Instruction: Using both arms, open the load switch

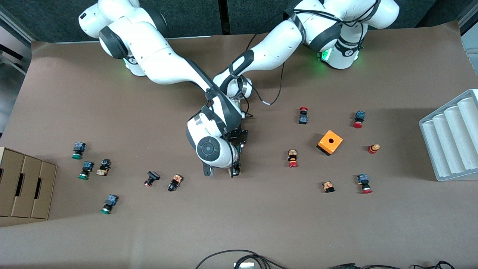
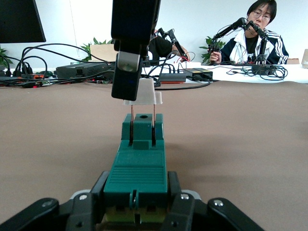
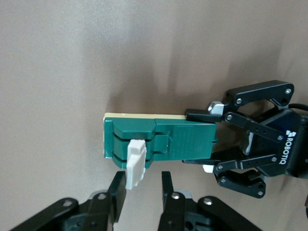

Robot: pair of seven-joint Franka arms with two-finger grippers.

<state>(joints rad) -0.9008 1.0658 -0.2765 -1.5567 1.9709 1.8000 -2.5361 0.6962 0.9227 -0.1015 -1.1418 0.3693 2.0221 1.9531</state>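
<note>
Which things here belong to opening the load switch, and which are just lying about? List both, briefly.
For the job:
- load switch
- white piece at its end
- left hand, clamped on the switch
- right hand, open around the white piece

Lying about:
- orange cube
- scattered push-buttons
- cardboard box
- grey tray

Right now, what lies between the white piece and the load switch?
Two thin metal pins, seen in the left wrist view, join the white piece between the right gripper's open fingers to the load switch in the left gripper.
</note>
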